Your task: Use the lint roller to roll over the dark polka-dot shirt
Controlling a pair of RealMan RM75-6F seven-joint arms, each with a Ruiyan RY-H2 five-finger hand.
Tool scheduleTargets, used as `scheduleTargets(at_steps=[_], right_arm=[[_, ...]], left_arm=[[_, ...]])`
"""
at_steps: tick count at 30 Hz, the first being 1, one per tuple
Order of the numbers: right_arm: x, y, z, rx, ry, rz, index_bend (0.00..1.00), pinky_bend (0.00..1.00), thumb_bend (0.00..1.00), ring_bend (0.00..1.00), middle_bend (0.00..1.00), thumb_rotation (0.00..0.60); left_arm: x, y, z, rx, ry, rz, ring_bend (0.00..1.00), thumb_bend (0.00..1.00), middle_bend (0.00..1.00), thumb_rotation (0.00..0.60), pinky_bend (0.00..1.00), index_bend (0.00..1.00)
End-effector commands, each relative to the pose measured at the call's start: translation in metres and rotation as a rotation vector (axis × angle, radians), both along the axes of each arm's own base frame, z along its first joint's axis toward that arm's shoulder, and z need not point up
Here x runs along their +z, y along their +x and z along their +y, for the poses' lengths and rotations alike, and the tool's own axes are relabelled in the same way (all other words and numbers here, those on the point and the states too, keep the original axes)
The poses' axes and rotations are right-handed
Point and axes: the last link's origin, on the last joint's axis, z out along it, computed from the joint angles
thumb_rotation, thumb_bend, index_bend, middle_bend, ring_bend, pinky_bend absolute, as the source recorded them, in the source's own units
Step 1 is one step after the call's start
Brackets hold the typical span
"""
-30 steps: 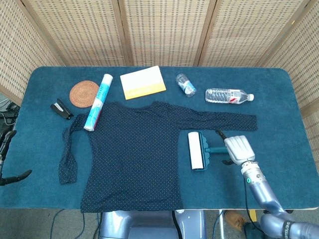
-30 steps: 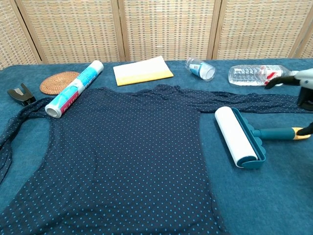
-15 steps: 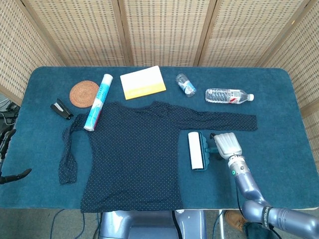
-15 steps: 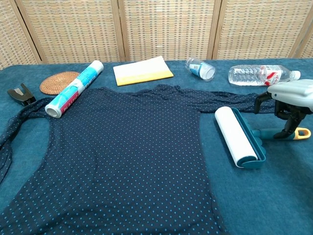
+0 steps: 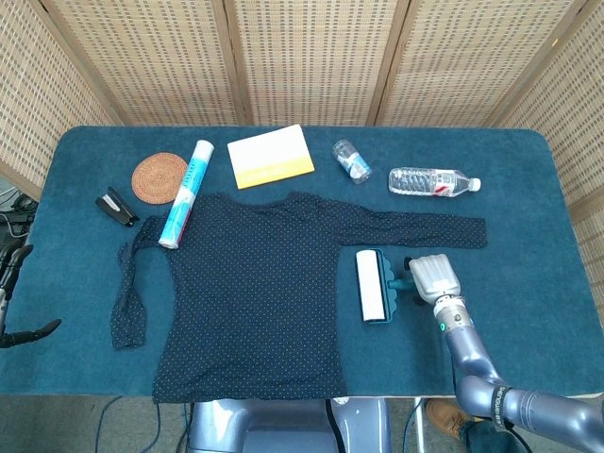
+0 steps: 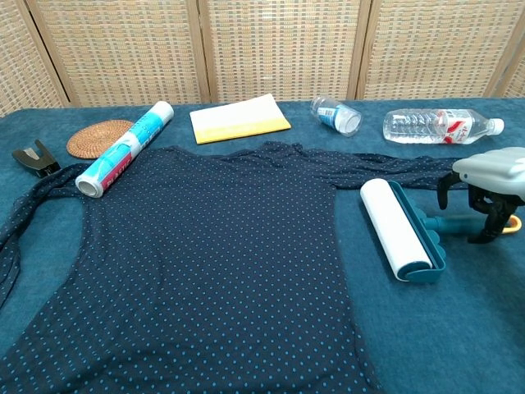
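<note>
Right hand is hovering palm-down over the lint roller handle, fingers curling around it without clearly gripping. Roller is lying on the table beside the polka-dot shirt.

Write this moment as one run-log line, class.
phase: reaching | right hand over lint roller handle, grasp unclear | roller on table beside polka-dot shirt | left hand idle at table edge

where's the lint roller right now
The lint roller lies on the table's right half, just off the right edge of the polka-dot shirt and below its right sleeve. The right hand is over its handle.
</note>
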Motion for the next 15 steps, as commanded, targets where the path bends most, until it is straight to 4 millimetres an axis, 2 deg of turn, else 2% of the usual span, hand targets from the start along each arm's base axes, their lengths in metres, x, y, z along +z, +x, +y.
scheduleTargets(at_steps=[1,6,11,15], right_arm=[[-0.0031,-0.0012,0.0001,0.007,0.0,0.005,0.41,1.0,0.37,1.0,1.0,0.6],[-0.0072,-0.0036,-0.0004,0.016,-0.002,0.013,0.44,1.0,0.43,1.0,1.0,0.6],[-0.0099,-0.0064,-0.001,0.02,-0.008,0.011,0.55,1.0,0.63,1.0,1.0,0.6],[-0.01,-0.0081,-0.0019,0.025,-0.016,0.016,0.61,1.0,0.73,1.0,1.0,0.6]], left_arm=[[-0.0005,0.0001,0.0,0.0,-0.002,0.001,0.0,0.0,0.0,0.6,0.0,0.0],[-0.0006,0.0003,0.0001,0.0,-0.001,0.0,0.0,0.0,0.0,0.6,0.0,0.0],[-0.0004,-0.0002,0.0001,0.003,-0.001,-0.003,0.0,0.0,0.0,0.6,0.0,0.0],[-0.0009,-0.0003,0.0003,0.003,-0.004,-0.002,0.0,0.0,0.0,0.6,0.0,0.0]])
